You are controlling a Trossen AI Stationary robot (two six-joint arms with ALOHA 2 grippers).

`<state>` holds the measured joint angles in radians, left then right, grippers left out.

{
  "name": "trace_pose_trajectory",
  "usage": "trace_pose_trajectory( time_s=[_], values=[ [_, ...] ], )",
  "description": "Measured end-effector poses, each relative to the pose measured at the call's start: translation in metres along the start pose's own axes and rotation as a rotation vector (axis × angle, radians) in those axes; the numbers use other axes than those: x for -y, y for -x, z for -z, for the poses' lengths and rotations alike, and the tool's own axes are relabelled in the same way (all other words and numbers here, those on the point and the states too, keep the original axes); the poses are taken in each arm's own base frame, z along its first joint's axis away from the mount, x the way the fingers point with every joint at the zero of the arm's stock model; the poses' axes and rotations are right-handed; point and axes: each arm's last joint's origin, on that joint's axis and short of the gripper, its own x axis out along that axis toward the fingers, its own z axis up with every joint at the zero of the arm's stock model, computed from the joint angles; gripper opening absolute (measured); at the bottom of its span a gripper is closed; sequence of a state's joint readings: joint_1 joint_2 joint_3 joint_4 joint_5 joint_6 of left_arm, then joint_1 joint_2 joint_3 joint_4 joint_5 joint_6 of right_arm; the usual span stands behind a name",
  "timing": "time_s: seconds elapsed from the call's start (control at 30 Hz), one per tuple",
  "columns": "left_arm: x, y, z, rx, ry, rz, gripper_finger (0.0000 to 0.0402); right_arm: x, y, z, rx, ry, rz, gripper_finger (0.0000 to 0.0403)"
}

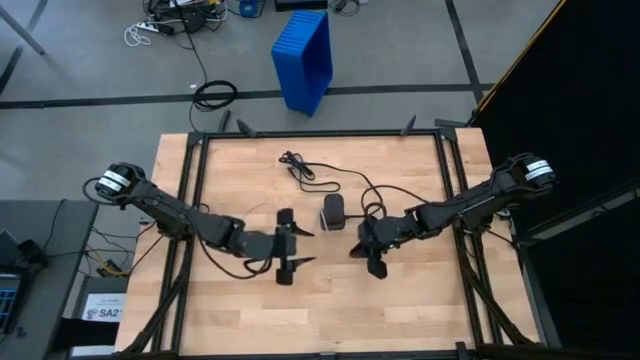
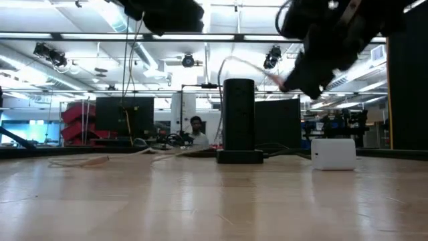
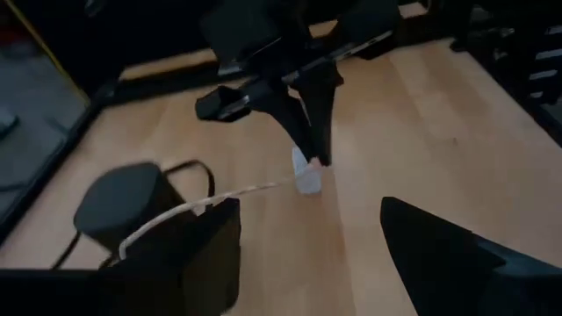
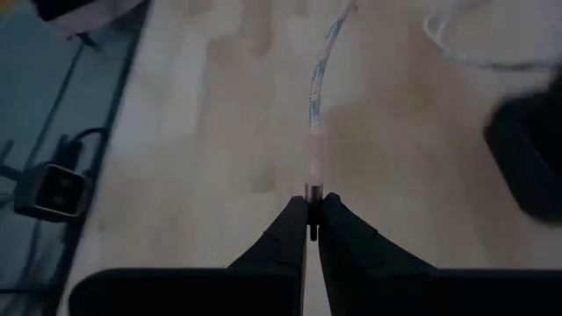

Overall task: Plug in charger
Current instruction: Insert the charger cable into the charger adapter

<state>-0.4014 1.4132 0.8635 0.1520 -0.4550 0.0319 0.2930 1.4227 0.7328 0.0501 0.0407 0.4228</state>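
The right gripper [image 4: 308, 230] is clamped on the cable [image 4: 318, 83] plug near the bench [image 1: 400, 310] middle, beside the tower [image 1: 333, 212]. The left gripper [image 1: 296, 248], fingers spread and empty, hovers opposite it.

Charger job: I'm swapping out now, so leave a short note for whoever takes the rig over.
Right gripper: shut on the cable's plug end, held above the table right of the power block.
Left gripper: fingers open, empty, waiting left of the power block.
White charger lies on the table beside the upright power block; its cable trails off past the block.
Done: cable end picked up.
Left: nothing is plugged in yet; which socket the plug goes into cannot be told from here.
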Motion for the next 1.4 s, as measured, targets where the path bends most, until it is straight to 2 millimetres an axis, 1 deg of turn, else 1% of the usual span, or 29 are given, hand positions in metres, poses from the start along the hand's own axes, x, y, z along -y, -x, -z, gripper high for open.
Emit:
trace_pose_trajectory(
  time_s=[0.1, 0.17, 0.3, 0.37, 0.5, 0.6, 0.73, 0.8, 0.9, 1.0, 1.23, 1.4],
  values=[
    [0.000, 0.000, -0.001, 0.009, -0.008, 0.005, 0.0257, -0.012, 0.004, -0.015, 0.025, 0.041, 0.018, 0.0000],
    [0.001, 0.000, -0.001, 0.009, -0.004, 0.009, 0.0257, -0.015, 0.006, -0.022, 0.043, 0.061, 0.030, 0.0000],
    [0.004, 0.002, -0.001, 0.016, -0.012, 0.021, 0.0257, -0.015, 0.006, -0.028, 0.060, 0.071, 0.039, 0.0000],
    [0.006, 0.002, -0.002, 0.021, -0.012, 0.030, 0.0257, -0.011, -0.001, -0.026, 0.045, 0.068, 0.051, 0.0000],
    [0.006, 0.002, -0.002, 0.022, -0.012, 0.030, 0.0257, -0.006, -0.033, -0.017, -0.051, 0.066, 0.067, 0.0000],
    [0.007, 0.000, 0.001, 0.004, -0.017, 0.030, 0.0257, -0.010, -0.055, -0.020, -0.099, 0.086, 0.052, 0.0000],
    [0.012, -0.008, 0.014, -0.075, -0.005, 0.045, 0.0257, -0.018, -0.071, -0.034, -0.116, 0.125, 0.038, 0.0000],
    [0.015, -0.014, 0.023, -0.127, -0.005, 0.076, 0.0257, -0.022, -0.074, -0.043, -0.110, 0.143, 0.034, 0.0000],
    [0.020, -0.021, 0.033, -0.175, 0.002, 0.104, 0.0257, -0.025, -0.073, -0.053, -0.108, 0.161, 0.035, 0.0000],
    [0.022, -0.025, 0.037, -0.194, -0.005, 0.103, 0.0257, -0.025, -0.072, -0.059, -0.098, 0.165, 0.034, 0.0000],
    [0.021, -0.025, 0.038, -0.195, -0.009, 0.067, 0.0253, -0.024, -0.072, -0.060, -0.101, 0.167, 0.039, 0.0001],
    [0.017, -0.027, 0.038, -0.201, 0.021, 0.055, 0.0225, -0.024, -0.072, -0.060, -0.100, 0.167, 0.040, 0.0000]
  ],
)
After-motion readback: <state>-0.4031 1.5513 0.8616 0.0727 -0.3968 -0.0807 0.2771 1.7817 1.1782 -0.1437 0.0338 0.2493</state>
